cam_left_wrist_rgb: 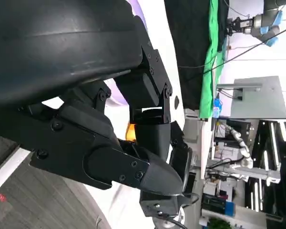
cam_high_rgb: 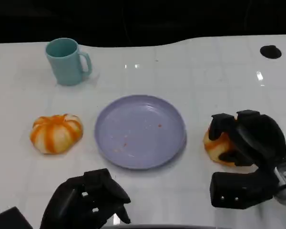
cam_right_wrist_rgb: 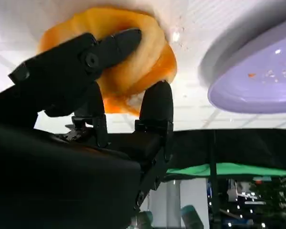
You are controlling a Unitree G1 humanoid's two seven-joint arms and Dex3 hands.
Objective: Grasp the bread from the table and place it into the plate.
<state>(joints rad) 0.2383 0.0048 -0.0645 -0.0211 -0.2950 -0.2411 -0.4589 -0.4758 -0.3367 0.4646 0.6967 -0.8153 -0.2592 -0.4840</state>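
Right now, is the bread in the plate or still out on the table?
Out. The bread sits on the white table just right of the purple plate, with the right hand wrapped around it.

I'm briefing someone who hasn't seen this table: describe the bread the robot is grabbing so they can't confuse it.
Start at the round lavender plate mid-table. The orange glazed bread roll lies just beside it on the robot's right. Unlike the free striped orange roll opposite, the black right hand wraps it.
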